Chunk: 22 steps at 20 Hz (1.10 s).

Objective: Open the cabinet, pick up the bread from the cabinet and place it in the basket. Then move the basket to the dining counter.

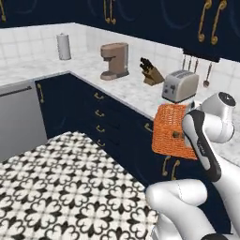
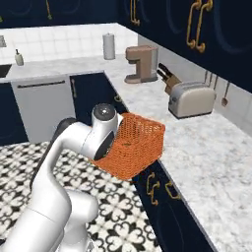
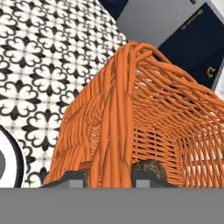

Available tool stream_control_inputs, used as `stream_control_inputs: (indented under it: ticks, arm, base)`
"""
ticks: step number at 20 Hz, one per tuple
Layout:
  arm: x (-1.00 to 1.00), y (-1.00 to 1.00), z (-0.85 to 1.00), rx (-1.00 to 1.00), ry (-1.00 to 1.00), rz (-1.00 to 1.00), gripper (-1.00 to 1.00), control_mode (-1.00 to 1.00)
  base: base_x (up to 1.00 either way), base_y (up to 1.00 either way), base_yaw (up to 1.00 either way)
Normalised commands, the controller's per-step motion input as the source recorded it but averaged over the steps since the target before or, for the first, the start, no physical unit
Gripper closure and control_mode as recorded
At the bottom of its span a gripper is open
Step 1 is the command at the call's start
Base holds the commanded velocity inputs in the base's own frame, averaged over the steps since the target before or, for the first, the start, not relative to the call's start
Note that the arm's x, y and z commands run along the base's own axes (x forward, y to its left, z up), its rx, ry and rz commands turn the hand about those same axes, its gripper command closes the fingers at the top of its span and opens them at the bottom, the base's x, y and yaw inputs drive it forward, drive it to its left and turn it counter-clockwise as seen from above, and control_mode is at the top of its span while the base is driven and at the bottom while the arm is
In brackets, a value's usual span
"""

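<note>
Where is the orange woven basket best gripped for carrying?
On its rim wall, from above, as now: the gripper pinches the orange woven basket by one thin upright side. The open top leaves the rim free, and the bread lies inside.

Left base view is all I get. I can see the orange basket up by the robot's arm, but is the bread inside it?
Observer: Yes. In the hand view, a small brown bread sits inside the basket.
Operator: How is the robot holding it? The arm is in my way.
Observer: The gripper pinches one woven wall of the basket, with one finger on each side.
Operator: Is the basket over the counter?
Observer: In the right base view it hangs tilted, in the air. It seems to be partly past the edge of the worktop, over the patterned floor.
</note>
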Motion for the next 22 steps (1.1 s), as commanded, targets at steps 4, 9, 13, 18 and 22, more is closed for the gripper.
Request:
stream_control_inputs:
  ticks: [4, 9, 13, 18, 22]
  arm:
    - [0.0, 0.0, 0.0, 0.0, 0.0, 0.0, 1.0, 1.0]
    - [0.0, 0.0, 0.0, 0.0, 0.0, 0.0, 1.0, 1.0]
    - [0.0, 0.0, 0.0, 0.0, 0.0, 0.0, 1.0, 1.0]
    - [0.0, 0.0, 0.0, 0.0, 0.0, 0.0, 1.0, 1.0]
    - [0.0, 0.0, 0.0, 0.0, 0.0, 0.0, 1.0, 1.0]
  base:
    - [-0.03, 0.0, 1.0]
    - [-0.03, 0.0, 1.0]
    - [0.0, 0.0, 1.0]
    - [0.0, 0.0, 1.0]
    - [0.0, 0.0, 1.0]
